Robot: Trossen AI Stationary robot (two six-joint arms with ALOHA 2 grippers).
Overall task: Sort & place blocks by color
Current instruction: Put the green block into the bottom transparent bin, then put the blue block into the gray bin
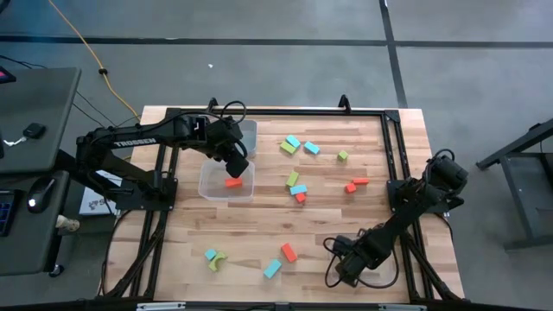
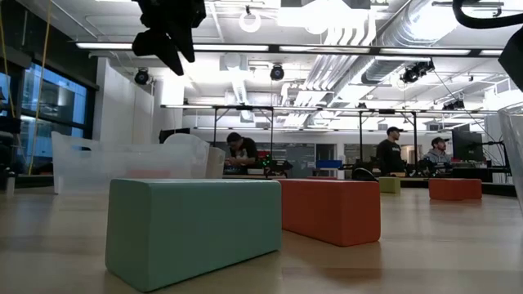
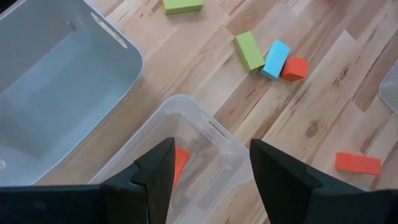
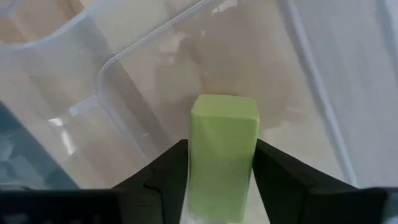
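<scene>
My right gripper (image 4: 221, 149) is near the table's near right corner (image 1: 346, 266), pointing down into a clear bin (image 4: 124, 74), opening around a green block (image 4: 224, 118). My left gripper (image 3: 211, 155) hangs open over another clear bin (image 1: 207, 192) at the table's left middle. A red block (image 3: 180, 163) lies on that bin's floor below it, and nothing is between its fingers. Loose cyan, green and red blocks lie flat on the table mid-right (image 1: 298, 188) and near the front edge (image 1: 289, 251). My right gripper is letting go of the green block, its two fingers opening on opposite sides. The fingers come from above and point down. The block stands upright below them inside the clear bin. I cannot tell whether its lower end touches the bin's floor.
A second, blue-grey bin (image 1: 249, 130) stands just beyond the left one. A green arch (image 1: 218, 260) and a cyan block (image 1: 210, 255) sit near the front left. In the low view a cyan block (image 2: 192, 229) and a red block (image 2: 331, 211) lie close to the near edge.
</scene>
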